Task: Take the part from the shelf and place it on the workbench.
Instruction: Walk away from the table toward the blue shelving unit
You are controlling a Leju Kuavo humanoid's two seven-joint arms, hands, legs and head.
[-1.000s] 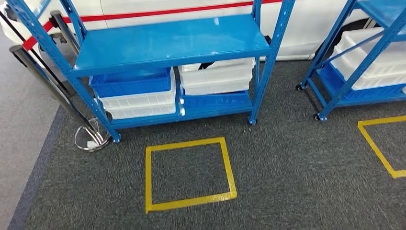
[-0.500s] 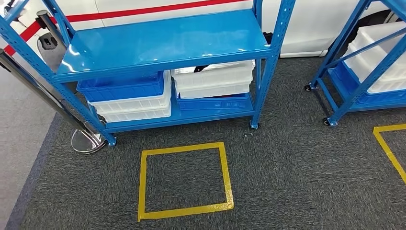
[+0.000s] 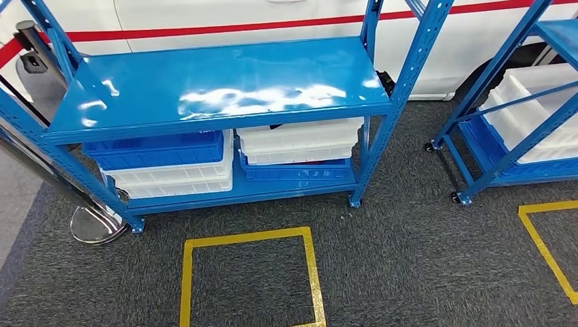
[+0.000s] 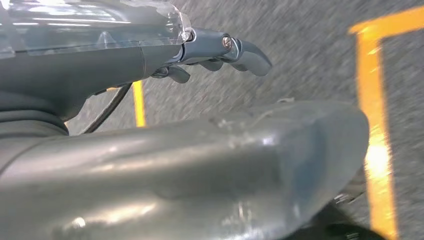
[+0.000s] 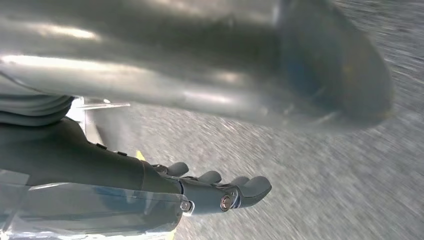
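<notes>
The robot is approaching the blue shelf [image 3: 218, 88]; it should stop squarely at the yellow floor square [image 3: 249, 279] below. Left hand [image 4: 220, 52] and right hand [image 5: 220, 192] are hanging empty, fingers loosely extended. I cannot make out the part; possibly in the white bins [image 3: 300, 139].

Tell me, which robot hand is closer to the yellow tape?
Left, probably; it's hard to tell. The left hand hangs over carpet with yellow tape lines close by. The right hand hangs over carpet too, just a tape sliver showing.
</notes>
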